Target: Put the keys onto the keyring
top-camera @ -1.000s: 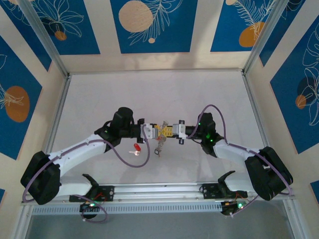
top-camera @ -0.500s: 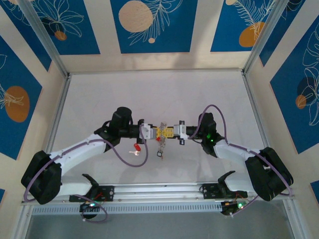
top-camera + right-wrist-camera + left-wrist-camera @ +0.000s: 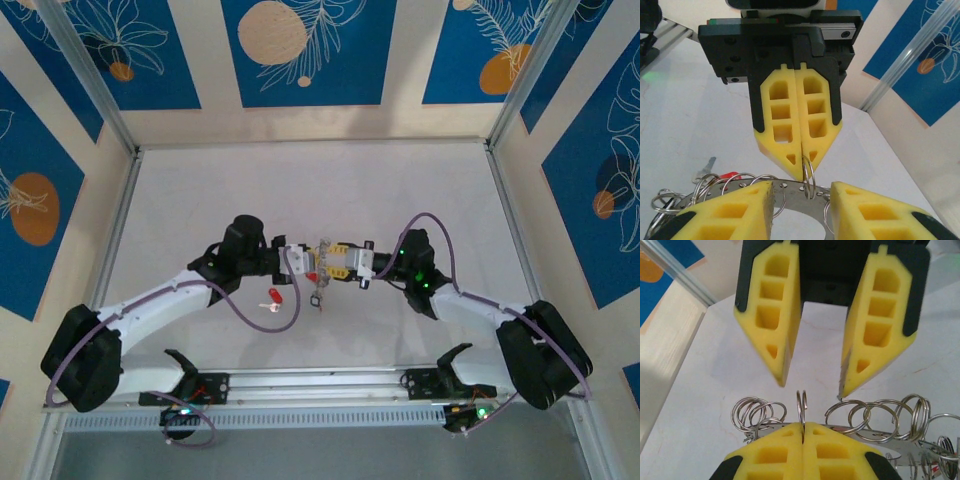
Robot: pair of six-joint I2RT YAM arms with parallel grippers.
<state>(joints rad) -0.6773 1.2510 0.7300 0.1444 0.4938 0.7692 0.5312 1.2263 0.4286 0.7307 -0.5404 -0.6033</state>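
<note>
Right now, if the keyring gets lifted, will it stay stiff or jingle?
Probably jingles: the keyring carries many loose loops. Its flat metal band looks stiff. Pinched by one thin loop in the left end effector, it may swing and twist.

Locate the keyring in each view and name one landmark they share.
Top external: keyring mid-table, between left tool and right tool.
Left wrist: keyring low across the frame, behind left tool.
Right wrist: keyring bottom centre, below left tool.
Shared landmark: left tool, shut on one small loop of the keyring.

Shiny metal keyring (image 3: 790,200), matt yellow fingers (image 3: 772,315), smooth white table (image 3: 715,390)
</note>
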